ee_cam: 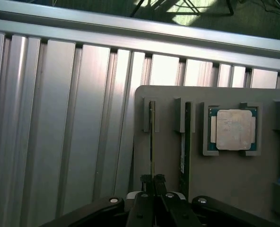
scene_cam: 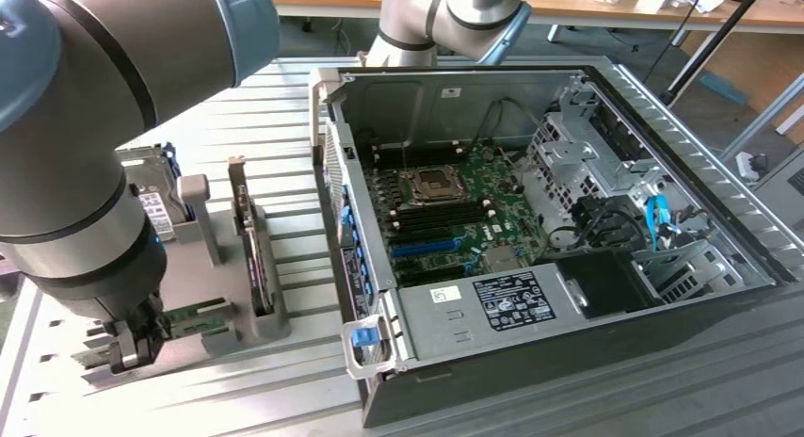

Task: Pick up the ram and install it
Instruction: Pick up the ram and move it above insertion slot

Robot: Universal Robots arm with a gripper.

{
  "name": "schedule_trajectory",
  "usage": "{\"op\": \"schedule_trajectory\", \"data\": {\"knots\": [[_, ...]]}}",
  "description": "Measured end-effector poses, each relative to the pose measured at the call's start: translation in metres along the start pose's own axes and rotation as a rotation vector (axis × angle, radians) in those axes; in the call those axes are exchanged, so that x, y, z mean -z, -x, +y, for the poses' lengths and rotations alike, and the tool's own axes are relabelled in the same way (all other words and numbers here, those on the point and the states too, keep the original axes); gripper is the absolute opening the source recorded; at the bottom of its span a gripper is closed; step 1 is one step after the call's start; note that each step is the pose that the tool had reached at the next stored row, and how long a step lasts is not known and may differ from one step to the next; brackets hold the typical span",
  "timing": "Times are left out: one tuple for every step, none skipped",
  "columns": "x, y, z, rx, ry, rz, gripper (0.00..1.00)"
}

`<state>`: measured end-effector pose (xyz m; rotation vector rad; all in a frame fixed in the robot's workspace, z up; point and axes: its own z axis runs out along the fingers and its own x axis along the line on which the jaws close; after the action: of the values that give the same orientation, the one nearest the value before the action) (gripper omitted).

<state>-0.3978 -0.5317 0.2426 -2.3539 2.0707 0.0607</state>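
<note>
**Ram on edge in the holder, fingers pinched on its middle**

A ribbed aluminium table (ee_cam: pixel 59 123) carries the grey parts holder (ee_cam: pixel 234 184). The open computer case (scene_cam: pixel 453 103) sits off the holder's side, toward the exterior view's right. On my wrist camera the ram (ee_cam: pixel 152 132) stands on edge in the slot nearest the holder's rim. Its long axis runs straight away from the gripper (ee_cam: pixel 153 178). The fingers look clamped on the stick's middle, one on each face. A second memory stick (ee_cam: pixel 186 146) lies parallel in the next slot inward, and the processor (ee_cam: pixel 232 129) sits beyond that. I judge the ram gripped but not yet lifted out of the holder.
</note>
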Motion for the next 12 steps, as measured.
{"op": "schedule_trajectory", "data": {"knots": [[0.0033,0.0,0.0001,0.0,0.0,0.0001,0.12],[0.0074,0.0,0.0002,0.0,-0.0001,0.0002,0.12],[0.0114,0.0,0.0003,0.0,-0.0001,0.0003,0.12],[0.0161,0.001,0.0003,0.0,-0.0002,0.0004,0.12],[0.0206,0.001,0.0004,0.0,-0.0003,0.0004,0.12],[0.0254,0.001,0.0005,0.0,-0.0002,0.0005,0.12],[0.0307,0.001,0.0007,0.0,-0.0002,0.0006,0.12],[0.0355,0.001,0.0007,0.0,-0.0002,0.0006,0.12],[0.0424,0.001,0.0009,0.0,-0.0002,0.0007,0.12],[0.0461,0.002,0.001,0.0,-0.0002,0.0007,0.12],[0.0526,0.002,0.0011,0.0,-0.0003,0.0008,0.12],[0.0567,0.002,0.0012,0.0,-0.0002,0.0008,0.12]]}}
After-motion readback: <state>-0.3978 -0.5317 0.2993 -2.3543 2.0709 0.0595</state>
